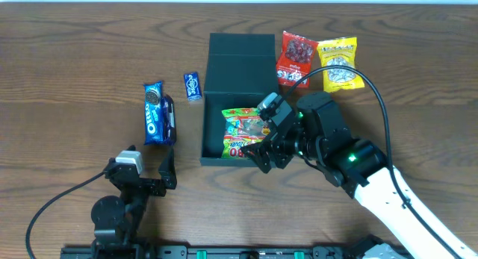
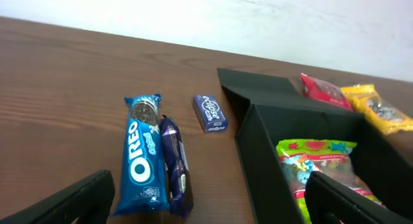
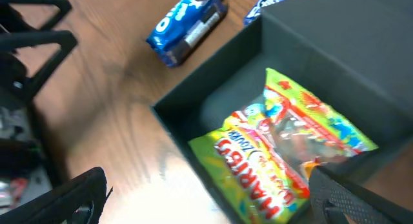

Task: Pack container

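Right pincer wide open, empty, above candy bag in container

The container is a dark, matte, roughly square box; it sits mid-counter, upright; its hinged flap lid lies open behind it.

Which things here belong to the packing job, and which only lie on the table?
In the job:
container, lid open
Haribo packet, inside it
right gripper, open, above the packet

Lying outside on the table, perhaps to be packed later:
Oreo pack
purple bar, beside the Oreo pack
small blue packet
red packet
yellow packet
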Robot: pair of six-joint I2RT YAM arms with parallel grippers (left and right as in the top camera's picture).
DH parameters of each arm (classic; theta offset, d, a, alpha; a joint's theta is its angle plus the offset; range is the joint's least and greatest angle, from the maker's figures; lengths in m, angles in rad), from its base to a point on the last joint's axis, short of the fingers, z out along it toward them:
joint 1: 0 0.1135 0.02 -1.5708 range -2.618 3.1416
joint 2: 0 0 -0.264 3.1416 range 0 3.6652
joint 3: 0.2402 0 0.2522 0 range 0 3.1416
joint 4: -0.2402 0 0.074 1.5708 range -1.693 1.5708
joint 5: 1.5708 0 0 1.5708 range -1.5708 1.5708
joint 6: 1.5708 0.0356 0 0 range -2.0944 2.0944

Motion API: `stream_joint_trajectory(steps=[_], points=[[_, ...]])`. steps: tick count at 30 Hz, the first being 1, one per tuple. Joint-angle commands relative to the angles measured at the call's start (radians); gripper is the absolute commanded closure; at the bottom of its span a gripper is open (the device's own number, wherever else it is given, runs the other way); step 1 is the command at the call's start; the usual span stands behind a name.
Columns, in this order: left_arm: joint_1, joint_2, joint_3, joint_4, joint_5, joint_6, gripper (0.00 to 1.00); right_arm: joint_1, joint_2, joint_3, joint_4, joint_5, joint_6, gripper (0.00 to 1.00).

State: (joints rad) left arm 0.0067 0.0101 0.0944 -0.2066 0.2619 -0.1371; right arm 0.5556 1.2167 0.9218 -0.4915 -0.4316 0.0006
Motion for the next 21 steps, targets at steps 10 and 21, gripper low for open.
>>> stream_joint_trajectory(steps=[10, 21], points=[[0.006, 0.053, 0.019, 0.139, 0.019, -0.126, 0.04, -0.031, -0.006, 0.012, 0.056, 0.224, 0.082, 0.01], [0.006, 0.721, 0.431, 0.105, -0.151, 0.035, 0.05, -0.217, 0.015, 0.012, 0.203, 0.246, 0.088, 0.01]])
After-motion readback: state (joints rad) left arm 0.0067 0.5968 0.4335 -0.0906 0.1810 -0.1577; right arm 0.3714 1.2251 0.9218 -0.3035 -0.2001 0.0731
